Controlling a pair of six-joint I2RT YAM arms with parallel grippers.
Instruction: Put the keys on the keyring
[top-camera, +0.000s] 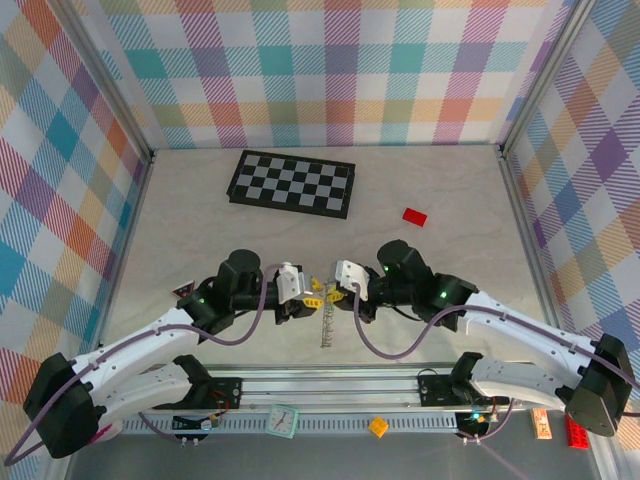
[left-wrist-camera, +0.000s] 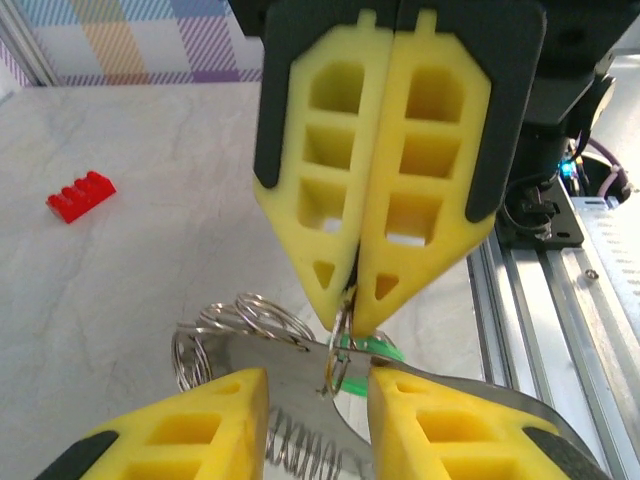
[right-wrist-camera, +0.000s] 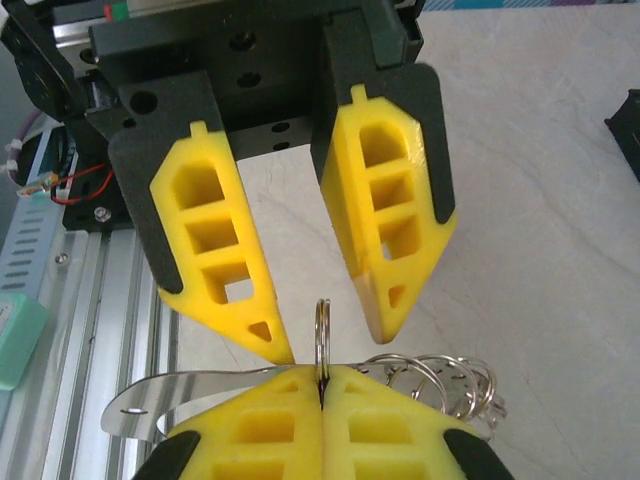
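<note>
My right gripper (right-wrist-camera: 322, 375) is shut on the keyring (right-wrist-camera: 322, 335), a small split metal ring that stands edge-on above its tips. A bunch of linked wire rings (right-wrist-camera: 440, 380) trails off to one side. A flat silver metal blade (left-wrist-camera: 285, 372) lies across under the ring. A key's green head (left-wrist-camera: 375, 350) peeks out behind it. My left gripper (left-wrist-camera: 318, 385) is open, one fingertip on each side of the ring and neither touching it. Both grippers (top-camera: 322, 292) meet tip to tip well above the table. I cannot make out a blue key.
A red flat brick (top-camera: 414, 216) lies to the right on the far half of the table. The chequered board (top-camera: 292, 183) lies at the back. A red-and-black triangle (top-camera: 184, 290) sits by the left arm. The metal rail (top-camera: 330, 385) runs along the front.
</note>
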